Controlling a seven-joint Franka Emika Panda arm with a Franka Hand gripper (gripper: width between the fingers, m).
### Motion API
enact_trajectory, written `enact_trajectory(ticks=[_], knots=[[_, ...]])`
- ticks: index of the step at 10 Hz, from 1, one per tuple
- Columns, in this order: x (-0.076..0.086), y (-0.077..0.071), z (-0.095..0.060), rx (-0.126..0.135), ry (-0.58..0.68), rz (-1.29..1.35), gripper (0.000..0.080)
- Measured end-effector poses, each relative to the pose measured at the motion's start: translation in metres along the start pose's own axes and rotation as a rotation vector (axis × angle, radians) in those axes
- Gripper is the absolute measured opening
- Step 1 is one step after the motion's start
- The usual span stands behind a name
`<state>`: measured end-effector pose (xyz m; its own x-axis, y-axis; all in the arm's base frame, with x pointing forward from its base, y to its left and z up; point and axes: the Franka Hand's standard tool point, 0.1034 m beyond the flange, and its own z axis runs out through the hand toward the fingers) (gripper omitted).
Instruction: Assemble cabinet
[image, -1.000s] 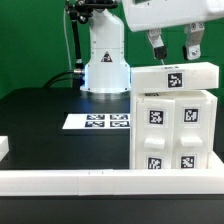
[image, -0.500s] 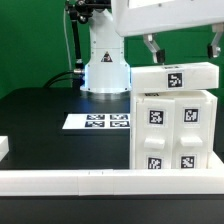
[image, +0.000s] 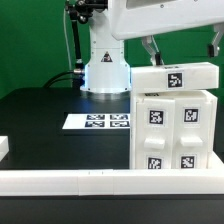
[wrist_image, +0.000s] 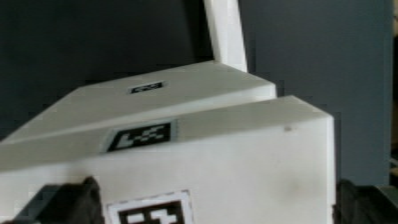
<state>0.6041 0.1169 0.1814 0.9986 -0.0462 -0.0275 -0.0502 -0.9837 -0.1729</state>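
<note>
Cabinet (image: 172, 125) stood at the exterior view's right on the desk (image: 40, 115), just behind the low white rail (image: 60, 180), its tagged top panel uppermost. It looked rigid, boxy and fairly light, but smooth-faced and probably slippery, so the safest hold seemed to be across the top panel's two opposite side edges. The tool (image: 183, 48) hung above it, jaws spread wide, gripping nothing. Compared with a second earlier, the hand had turned, the fingers (image: 150, 47) no farther apart; the cabinet had not moved
</note>
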Motion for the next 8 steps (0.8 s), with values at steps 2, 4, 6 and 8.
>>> enact_trajectory(ticks=[2,4,6,8], knots=[[0.003,0.001,-0.005,-0.077,-0.001,-0.383,0.0649],[0.004,-0.009,-0.001,-0.132,-0.017,-0.606,0.0649],[0.006,-0.002,-0.002,-0.132,-0.025,-0.712,0.0649],[0.006,0.0,-0.001,-0.132,-0.037,-0.873,0.0649]])
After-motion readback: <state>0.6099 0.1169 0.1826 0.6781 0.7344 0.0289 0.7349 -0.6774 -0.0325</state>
